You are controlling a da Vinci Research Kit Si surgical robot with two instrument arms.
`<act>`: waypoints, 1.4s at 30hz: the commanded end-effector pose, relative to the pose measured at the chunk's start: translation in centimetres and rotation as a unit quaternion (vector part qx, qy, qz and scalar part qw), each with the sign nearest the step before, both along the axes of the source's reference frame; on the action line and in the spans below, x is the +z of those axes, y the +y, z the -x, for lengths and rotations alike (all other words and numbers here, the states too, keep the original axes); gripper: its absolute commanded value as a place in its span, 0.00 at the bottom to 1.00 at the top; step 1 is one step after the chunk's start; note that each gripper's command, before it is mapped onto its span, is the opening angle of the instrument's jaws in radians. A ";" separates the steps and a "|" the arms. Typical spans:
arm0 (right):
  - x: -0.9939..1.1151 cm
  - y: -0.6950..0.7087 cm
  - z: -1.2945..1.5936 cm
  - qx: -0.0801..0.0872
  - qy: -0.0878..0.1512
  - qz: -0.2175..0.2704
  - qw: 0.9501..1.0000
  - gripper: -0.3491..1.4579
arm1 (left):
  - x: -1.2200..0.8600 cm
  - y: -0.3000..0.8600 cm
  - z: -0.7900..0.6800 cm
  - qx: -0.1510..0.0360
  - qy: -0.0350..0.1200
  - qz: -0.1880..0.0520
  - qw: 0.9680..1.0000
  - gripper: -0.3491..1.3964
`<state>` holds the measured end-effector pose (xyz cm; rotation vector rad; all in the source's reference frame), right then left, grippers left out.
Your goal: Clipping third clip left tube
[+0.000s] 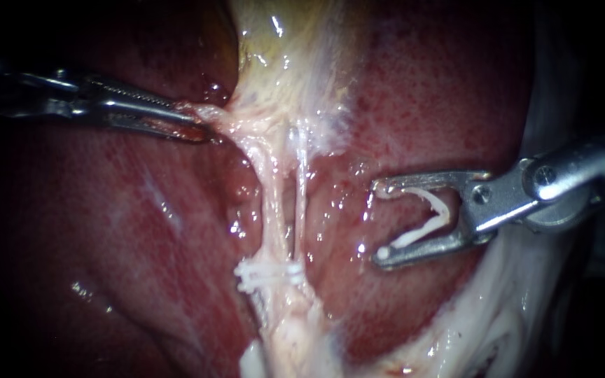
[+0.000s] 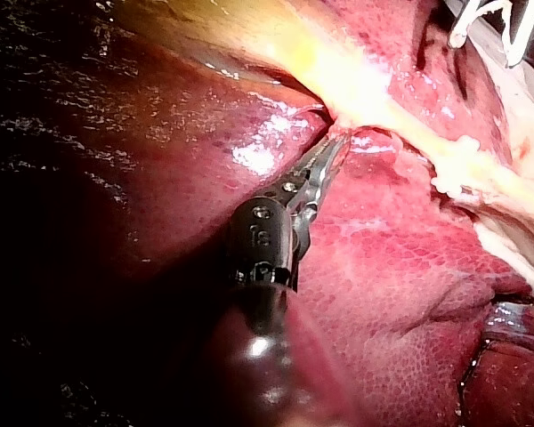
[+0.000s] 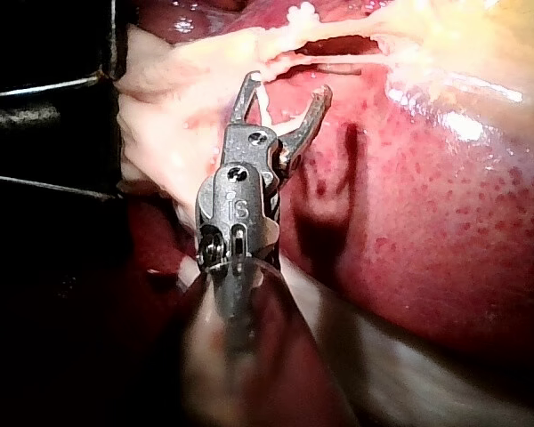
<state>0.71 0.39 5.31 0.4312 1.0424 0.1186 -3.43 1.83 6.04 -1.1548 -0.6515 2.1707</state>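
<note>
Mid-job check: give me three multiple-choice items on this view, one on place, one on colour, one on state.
1. Right instrument versus the tubes: A around one; B beside, apart; C touching both.
2. Its clip is: A white; B green; C black.
3. Left instrument jaws: A open, free; B shut on tissue; C hidden.
Key: B, liver shows between it and the tubes; A, the clip is pale against the metal; B, both jaws pinch the tissue.
</note>
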 end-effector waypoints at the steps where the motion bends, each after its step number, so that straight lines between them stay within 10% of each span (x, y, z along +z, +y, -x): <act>1: 0.00 0.00 0.00 0.000 0.000 0.000 1.000 0.47 | -0.04 0.00 -0.02 0.001 -0.001 0.000 1.000 0.00; 12: -0.03 -0.01 -0.06 0.001 -0.001 0.000 1.000 0.47 | -0.66 0.23 -0.30 -0.009 -0.006 0.005 1.000 0.00; 16: -0.03 -0.01 -0.19 0.000 0.004 -0.011 1.000 0.47 | -0.66 0.21 -0.29 -0.010 -0.005 0.005 1.000 0.00; 27: 0.11 -0.02 -0.85 0.061 0.013 -0.120 0.991 0.47 | -0.63 0.21 -0.26 -0.011 -0.005 0.006 1.000 0.00; 42: 0.80 -0.11 -1.16 0.085 -0.005 -0.171 0.982 0.47 | -0.63 0.21 -0.26 -0.011 -0.005 0.006 1.000 0.00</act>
